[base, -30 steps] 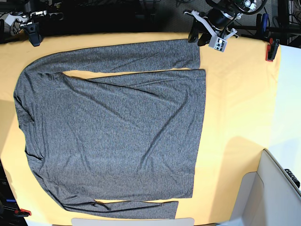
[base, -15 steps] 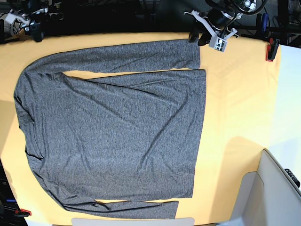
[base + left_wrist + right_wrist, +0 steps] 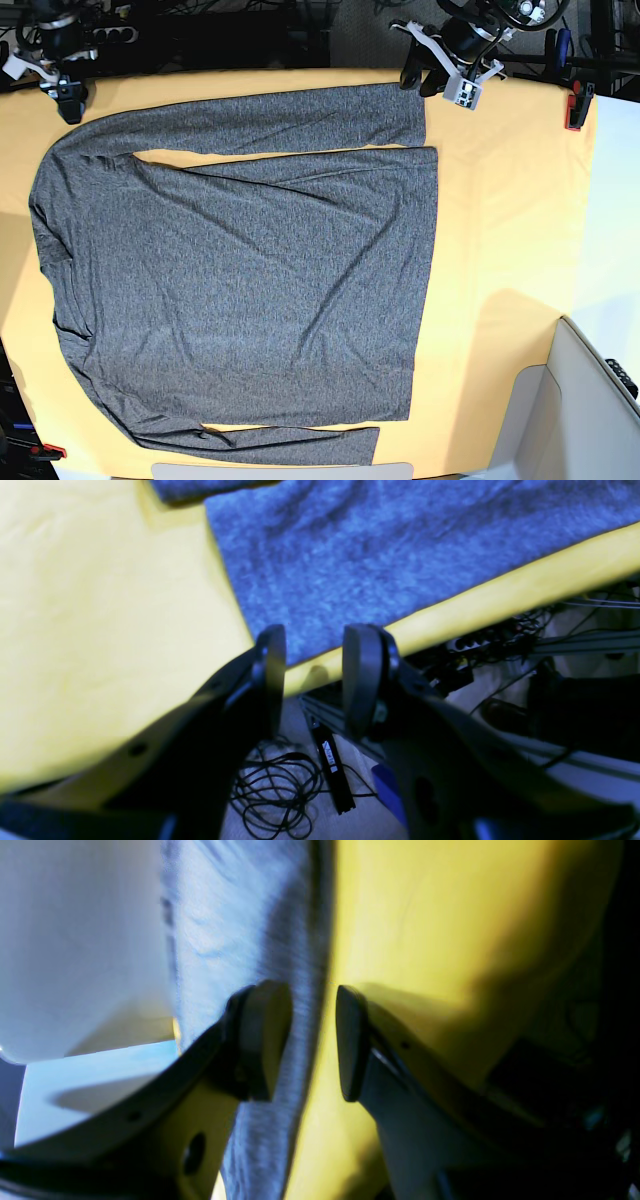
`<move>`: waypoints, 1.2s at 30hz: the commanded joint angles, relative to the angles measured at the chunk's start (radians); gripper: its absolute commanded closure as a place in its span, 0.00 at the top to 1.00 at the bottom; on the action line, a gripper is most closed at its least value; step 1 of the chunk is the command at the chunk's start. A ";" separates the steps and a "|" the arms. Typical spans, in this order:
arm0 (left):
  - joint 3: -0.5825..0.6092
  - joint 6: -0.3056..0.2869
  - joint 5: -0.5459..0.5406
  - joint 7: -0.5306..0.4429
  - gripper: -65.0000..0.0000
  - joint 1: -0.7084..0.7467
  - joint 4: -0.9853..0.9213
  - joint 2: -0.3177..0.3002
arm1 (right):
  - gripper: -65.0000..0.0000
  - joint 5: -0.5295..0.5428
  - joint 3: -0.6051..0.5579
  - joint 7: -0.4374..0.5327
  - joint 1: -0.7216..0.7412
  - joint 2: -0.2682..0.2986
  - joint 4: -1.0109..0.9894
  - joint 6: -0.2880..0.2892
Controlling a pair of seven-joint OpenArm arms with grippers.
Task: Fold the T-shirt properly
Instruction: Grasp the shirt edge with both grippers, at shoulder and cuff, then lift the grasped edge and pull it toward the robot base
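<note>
Base view: a table covered by a plain yellow cloth [image 3: 510,200] is seen from above, with dark equipment and cables along the far edge, an orange clamp [image 3: 577,108] at the far right corner and a pale surface at the lower right.

The left gripper [image 3: 424,80] is held at the far edge of the table, just beside the cuff of the upper sleeve. In the left wrist view the left gripper [image 3: 314,672] is seen with its jaws parted and nothing between them; the cuff corner and the cloth edge lie behind the gap, and cables on the floor are seen below.

The right gripper [image 3: 66,95] is held at the far left corner, near the shoulder end of that same sleeve. In the right wrist view the right gripper [image 3: 314,1040] is seen with a narrow gap between its jaws and nothing pinched; the grey fabric edge and the yellow cloth are framed through the gap.

The T-shirt [image 3: 250,280] is laid flat on the cloth, its long axis running left to right: collar and shoulders at the left, hem at the right. Both long sleeves are stretched rightward, one along the far edge and one along the near edge.
</note>
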 commanded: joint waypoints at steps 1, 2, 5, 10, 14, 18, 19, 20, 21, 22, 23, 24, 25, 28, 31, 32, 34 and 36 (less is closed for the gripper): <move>-0.002 -0.004 -0.009 -0.018 0.29 0.005 0.014 -0.006 | 0.30 0.008 -0.003 0.004 0.004 0.010 -0.002 0.008; -0.002 -0.004 -0.009 -0.018 0.29 0.005 0.014 -0.006 | 0.30 0.000 -0.006 0.004 0.015 0.010 -0.017 0.008; -0.004 -0.004 -0.007 -0.018 0.29 0.003 0.014 -0.006 | 0.30 -0.023 -0.023 0.006 0.034 0.010 -0.035 0.008; -0.007 -0.004 -0.007 -0.018 0.29 0.000 0.014 -0.006 | 0.30 -0.067 -0.026 0.004 0.067 -0.005 -0.043 0.006; -0.009 -0.004 -0.009 -0.018 0.29 -0.003 0.014 -0.006 | 0.30 -0.106 -0.029 0.002 0.091 -0.033 -0.041 0.006; -0.010 -0.004 -0.012 -0.018 0.29 -0.003 0.014 -0.006 | 0.30 -0.125 -0.064 0.002 0.097 -0.034 -0.041 0.006; -0.012 -0.004 -0.012 -0.018 0.29 -0.005 0.014 -0.006 | 0.30 -0.125 -0.066 0.002 0.097 -0.034 -0.041 0.006; -0.012 -0.004 -0.012 -0.018 0.29 -0.006 0.014 -0.006 | 0.29 -0.125 -0.072 0.002 0.096 -0.034 -0.041 0.006; -0.013 -0.004 -0.012 -0.018 0.29 -0.006 0.014 -0.006 | 0.27 -0.125 -0.077 0.002 0.096 -0.034 -0.041 0.006; -0.025 -0.003 -0.014 -0.018 0.29 -0.008 0.015 -0.006 | 0.24 -0.127 -0.077 0.002 0.096 -0.034 -0.041 0.006; -0.042 -0.003 -0.017 -0.018 0.29 -0.008 0.015 -0.005 | 0.21 -0.127 -0.077 0.002 0.096 -0.034 -0.041 0.006; -0.061 -0.003 -0.034 -0.014 0.29 -0.008 0.015 -0.003 | 0.17 -0.129 -0.083 0.002 0.096 -0.034 -0.041 0.006; -0.078 -0.003 -0.061 0.000 0.29 -0.017 0.015 -0.003 | 0.14 -0.133 -0.089 0.004 0.094 -0.034 -0.041 0.006; -0.165 -0.003 -0.202 0.114 0.29 -0.077 0.015 -0.003 | 0.05 -0.167 -0.097 0.004 0.094 -0.034 -0.041 0.006; -0.280 -0.004 -0.385 0.258 0.33 -0.146 0.011 0.001 | 0.02 -0.173 -0.097 0.002 0.096 -0.034 -0.041 0.006; -0.311 -0.004 -0.437 0.296 0.35 -0.166 0.002 0.009 | 0.02 -0.173 -0.098 0.002 0.096 -0.034 -0.041 0.006; -0.374 -0.004 -0.537 0.388 0.37 -0.212 -0.031 0.023 | 0.02 -0.175 -0.098 0.002 0.097 -0.034 -0.043 0.006; -0.417 -0.004 -0.617 0.493 0.38 -0.259 -0.081 0.026 | 0.02 -0.176 -0.098 0.002 0.105 -0.034 -0.043 0.006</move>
